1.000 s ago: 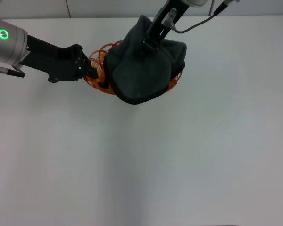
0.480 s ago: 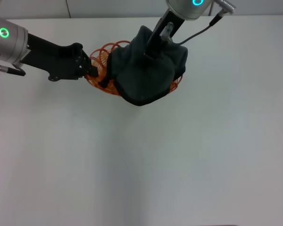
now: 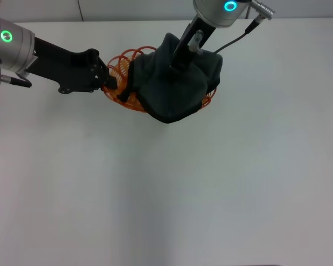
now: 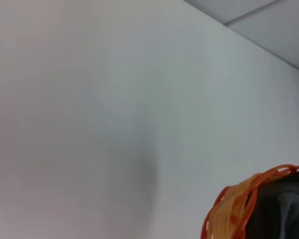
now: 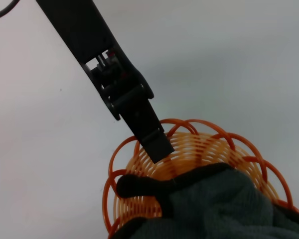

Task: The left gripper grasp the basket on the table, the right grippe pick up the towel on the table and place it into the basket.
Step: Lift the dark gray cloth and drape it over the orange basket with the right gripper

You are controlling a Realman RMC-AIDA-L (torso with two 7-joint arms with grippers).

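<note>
White matte table – left pincer clamps basket; right pincer grips towel.

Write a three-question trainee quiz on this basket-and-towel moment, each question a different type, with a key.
1. True or false: the towel lies flat on the table, away from the basket.
2. Which end effector holds the basket's rim? A) left end effector B) right end effector C) neither
3. Fill in: the towel hangs over the basket's ____ edge, toward the camera in the head view.

Key:
1. False; it is bunched on and over the basket.
2. A
3. near
</note>
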